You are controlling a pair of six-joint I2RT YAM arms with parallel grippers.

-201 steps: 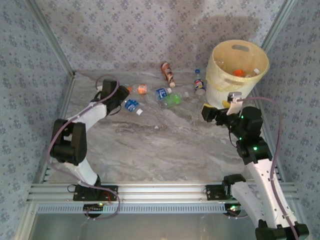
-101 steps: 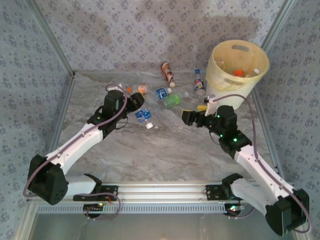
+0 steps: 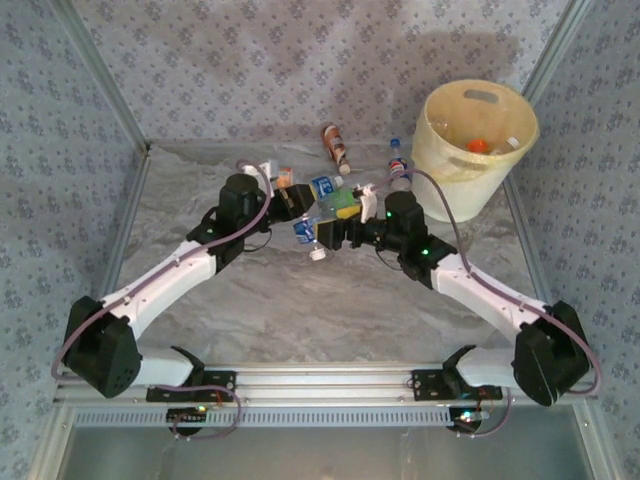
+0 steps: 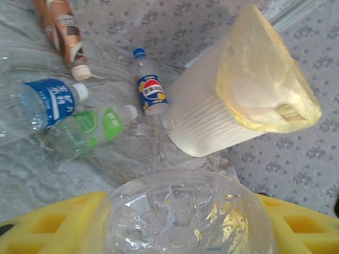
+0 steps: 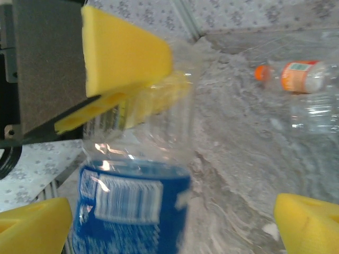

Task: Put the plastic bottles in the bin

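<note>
Several bottles (image 3: 336, 148) are left outside the bin (image 3: 440, 172); one blue-label bottle (image 3: 307, 232) is gripped by left tool (image 3: 299, 213), right tool (image 3: 333, 232) spread wide.

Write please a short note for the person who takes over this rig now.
Left tool: shut on the held bottle, blue label, mid-table.
Right tool: open, fingers either side of that bottle, not gripping.
Bin: far right; orange item inside, count unclear.
Left to do: held bottle, plus five on the table: brown bottle, orange bottle, blue bottle, green bottle, blue-cap bottle.
</note>
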